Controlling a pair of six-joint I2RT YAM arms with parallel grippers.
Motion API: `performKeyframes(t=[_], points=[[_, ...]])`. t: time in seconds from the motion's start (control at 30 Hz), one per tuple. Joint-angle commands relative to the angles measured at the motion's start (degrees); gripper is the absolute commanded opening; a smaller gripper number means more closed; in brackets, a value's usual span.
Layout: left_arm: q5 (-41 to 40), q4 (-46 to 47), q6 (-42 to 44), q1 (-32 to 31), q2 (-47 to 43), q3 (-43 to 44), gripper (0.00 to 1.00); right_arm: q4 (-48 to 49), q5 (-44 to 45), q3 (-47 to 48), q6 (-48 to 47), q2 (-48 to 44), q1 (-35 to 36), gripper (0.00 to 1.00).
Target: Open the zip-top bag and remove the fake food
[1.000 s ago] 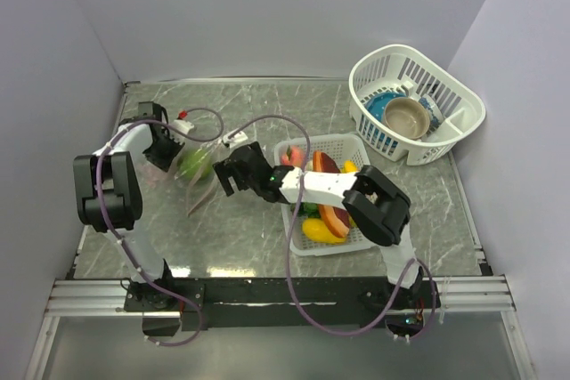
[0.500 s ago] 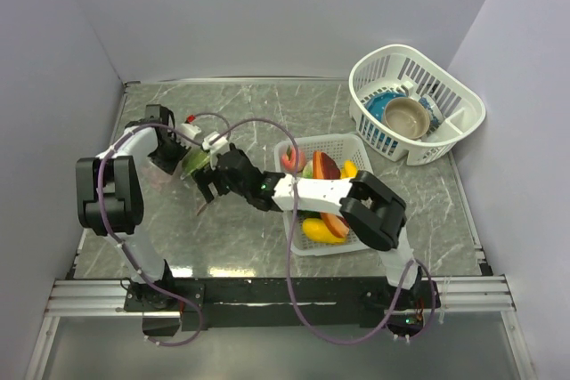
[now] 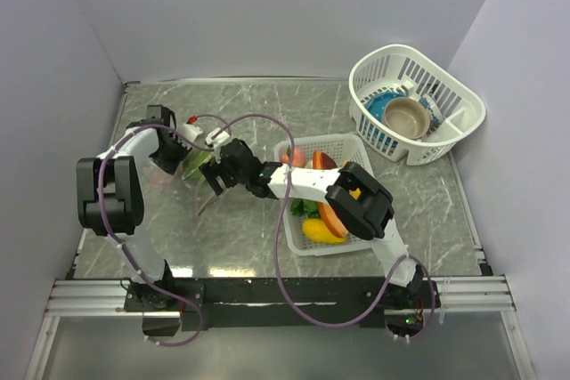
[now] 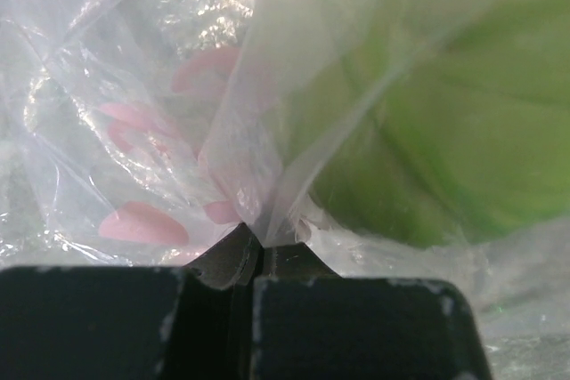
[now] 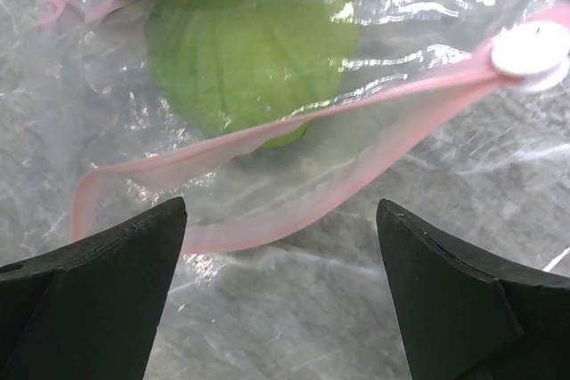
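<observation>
Gripping zip-top bag [image 4: 178, 42] – left hand [image 4: 261, 245] | right wrist: pink zip strip [image 5: 267, 129] parted

The green fake food [image 4: 445, 122] looks blurred (cut off at right)

The top external camera looks down from above and behind the arm bases, far enough off to take in the whole table [image 3: 240, 242], with the zip-top bag [image 3: 198, 166] left of centre. The left wrist camera sits right against the bag, facing along the left gripper [image 4: 260, 251] into the plastic. The right wrist camera is close above the bag, facing down past the right gripper [image 5: 278, 211] at the zip strip [image 5: 267, 135]. All three views share the bag and the green fake food [image 5: 249, 51] inside it.
</observation>
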Motion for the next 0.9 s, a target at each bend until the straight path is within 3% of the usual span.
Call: performKeyframes(t=[0.0,0.2,0.33,0.7,0.87], points=[[1.3,1.2,0.1,-0.7,1.1,2.6,0.01,-2.5,2.0,7.6,-2.9,3.1,0.2,0.94],[1.7,-0.7,-0.9,-2.2,2.0,5.5,0.01,-7.3,16.2,13.4,-5.8,7.7,3.0,0.95],[2.5,-1.3,-1.4,-5.2,1.1,5.3,0.01,-7.4,22.5,13.2,-4.9,8.2,4.5,0.98],[2.4,-1.4,-1.0,-6.0,0.2,3.8,0.01,-8.9,44.1,7.9,2.6,6.3,9.5,1.0],[2.3,-1.2,-0.8,-6.1,-0.1,3.2,0.01,-4.6,44.4,1.6,3.9,3.0,11.4,1.0]])
